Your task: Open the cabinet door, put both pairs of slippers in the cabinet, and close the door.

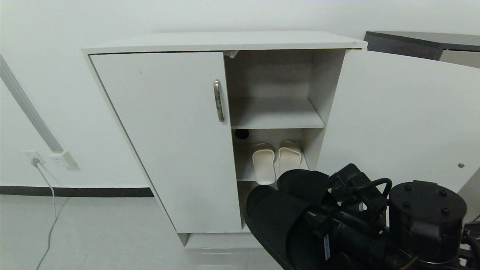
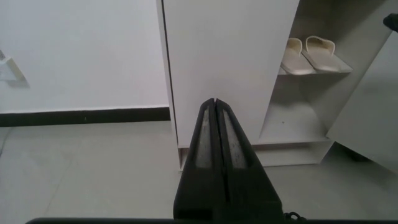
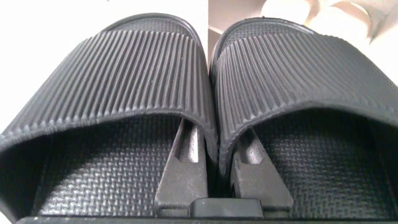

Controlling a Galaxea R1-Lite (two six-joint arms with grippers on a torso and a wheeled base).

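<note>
A white cabinet (image 1: 225, 41) stands against the wall, its right door (image 1: 397, 116) swung open and its left door (image 1: 168, 138) closed. A pair of cream slippers (image 1: 275, 159) lies on the middle shelf, also visible as cream slippers (image 2: 311, 55). My right gripper (image 3: 214, 168) is shut on a pair of black slippers (image 3: 205, 81), one finger inside each shoe, pinching their inner sides together. The black slippers (image 1: 281, 213) hang in front of the open compartment, below the cream pair. My left gripper (image 2: 215, 106) is shut and holds nothing, low before the closed door.
The top shelf (image 1: 275, 116) and bottom shelf (image 2: 292, 121) are bare. A metal handle (image 1: 218, 100) sits on the closed door. A wall socket with a cable (image 1: 35, 161) is at the left. Pale floor tiles (image 2: 87, 168) spread before the cabinet.
</note>
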